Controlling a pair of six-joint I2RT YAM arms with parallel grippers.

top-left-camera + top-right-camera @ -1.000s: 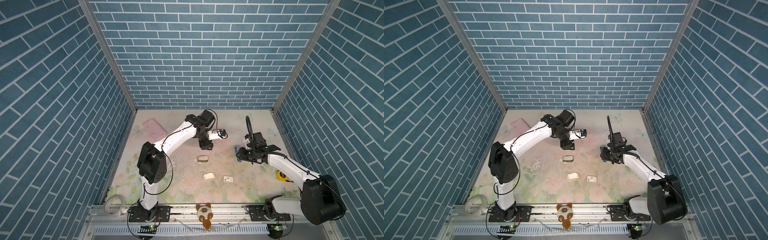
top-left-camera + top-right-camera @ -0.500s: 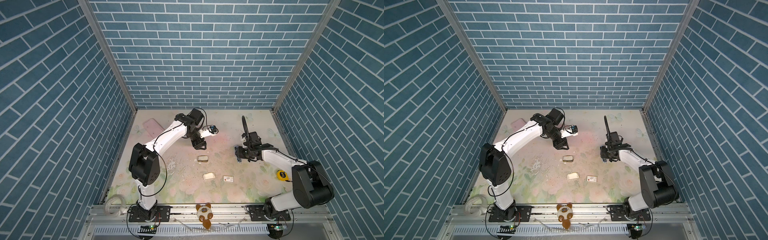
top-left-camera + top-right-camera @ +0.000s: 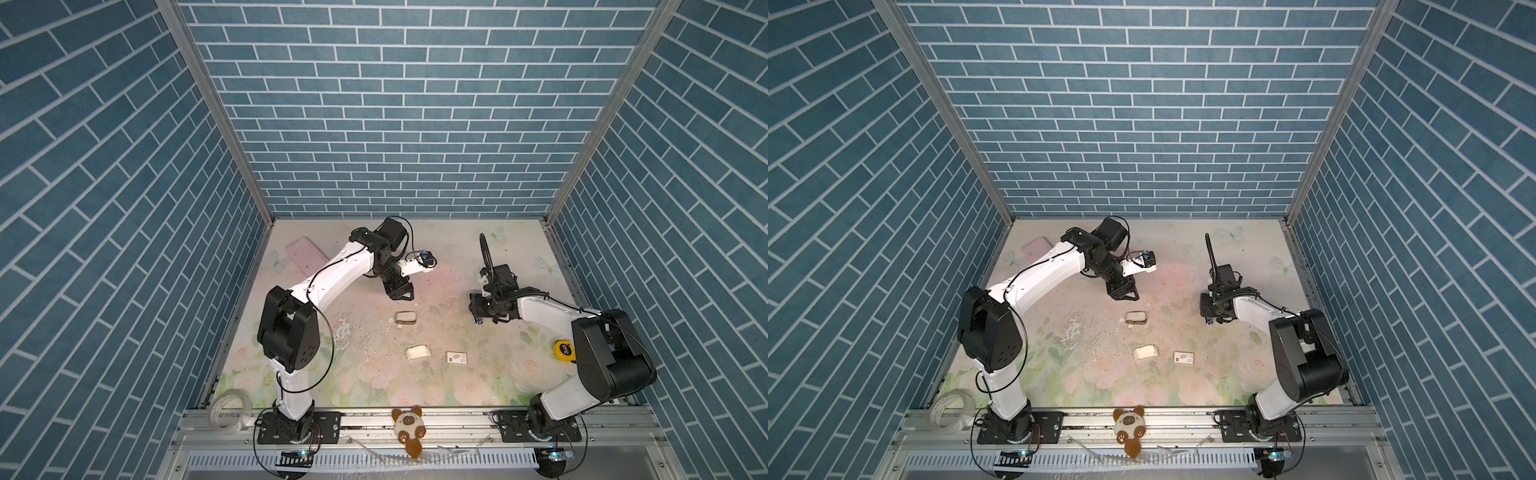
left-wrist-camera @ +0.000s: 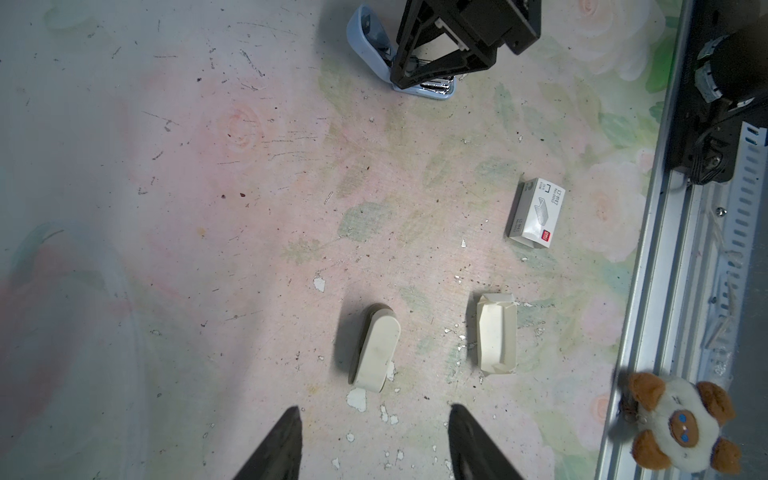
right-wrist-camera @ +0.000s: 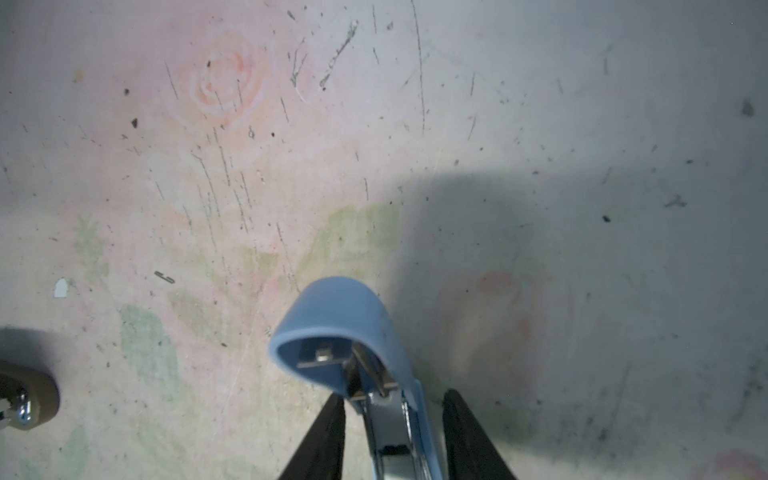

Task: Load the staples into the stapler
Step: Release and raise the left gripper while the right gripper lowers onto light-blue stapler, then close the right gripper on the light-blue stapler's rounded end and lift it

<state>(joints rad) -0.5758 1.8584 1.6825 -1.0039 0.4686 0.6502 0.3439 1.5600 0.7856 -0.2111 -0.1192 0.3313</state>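
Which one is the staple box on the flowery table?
Find the toy bear at the table's front rail. Just beyond it two small white things lie side by side. The box is the one with a red mark and print; the tray beside it is plain.

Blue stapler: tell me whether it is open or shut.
Open. In the right wrist view the stapler has its blue top swung up off the metal track, with its underside bared.

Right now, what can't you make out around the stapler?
Stapler channel: cut off by the frame edge in right wrist view; covered by the right end effector in left wrist view.
Tray contents: unclear in left wrist view, too small in both top views.
Right grip: contact unclear anywhere.
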